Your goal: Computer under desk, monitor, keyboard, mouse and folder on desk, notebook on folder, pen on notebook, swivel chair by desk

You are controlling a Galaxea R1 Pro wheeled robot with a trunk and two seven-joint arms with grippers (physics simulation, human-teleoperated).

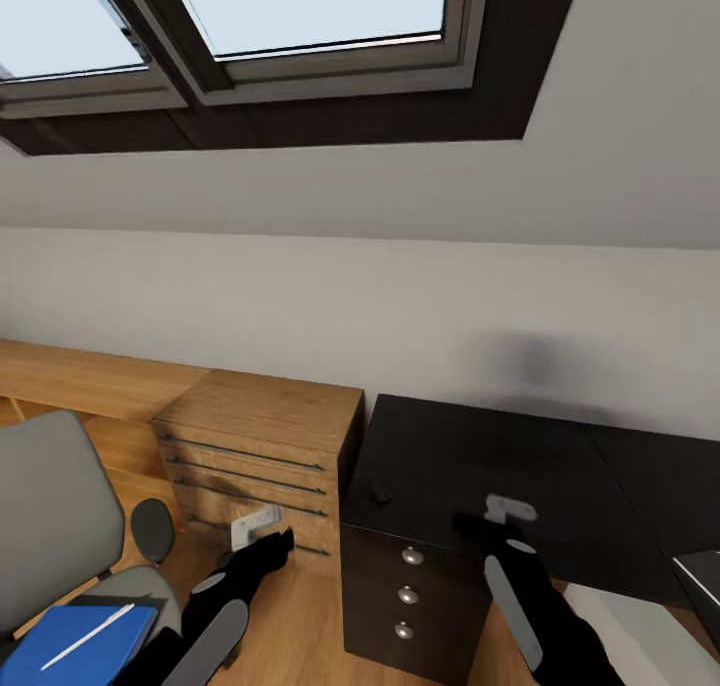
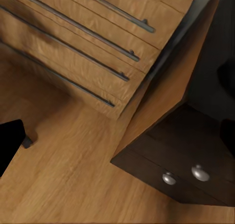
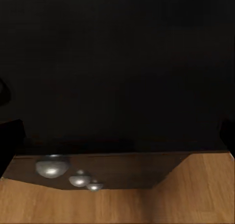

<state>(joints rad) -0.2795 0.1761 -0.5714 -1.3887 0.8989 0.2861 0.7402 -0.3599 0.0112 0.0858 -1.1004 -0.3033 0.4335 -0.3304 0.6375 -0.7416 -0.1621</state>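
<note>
The swivel chair (image 1: pixel 45 521) stands at the lower left, grey back towards the wall. On its seat lies the blue folder (image 1: pixel 75 641) with the white pen (image 1: pixel 88 636) across it; a dark flat edge (image 1: pixel 125 600) peeks out behind it, perhaps the notebook. The black desk (image 1: pixel 560 466) fills the right, and a small black lump (image 1: pixel 378 490), likely the mouse, sits near its left end. My left gripper (image 1: pixel 278 542) hangs open above the floor before the wooden chest. My right gripper (image 1: pixel 480 528) is open over the desk's front edge. The computer, a pale box, shows under the desk's front edge; monitor and keyboard are out of view.
A wooden drawer chest (image 1: pixel 265 446) with dark bar handles stands between chair and desk. The desk's drawers carry round silver knobs (image 1: pixel 412 556). A dark flat corner with a pale edge (image 1: pixel 702 574) lies at the desk's far right. Bare plank floor (image 1: pixel 300 626) lies between the arms.
</note>
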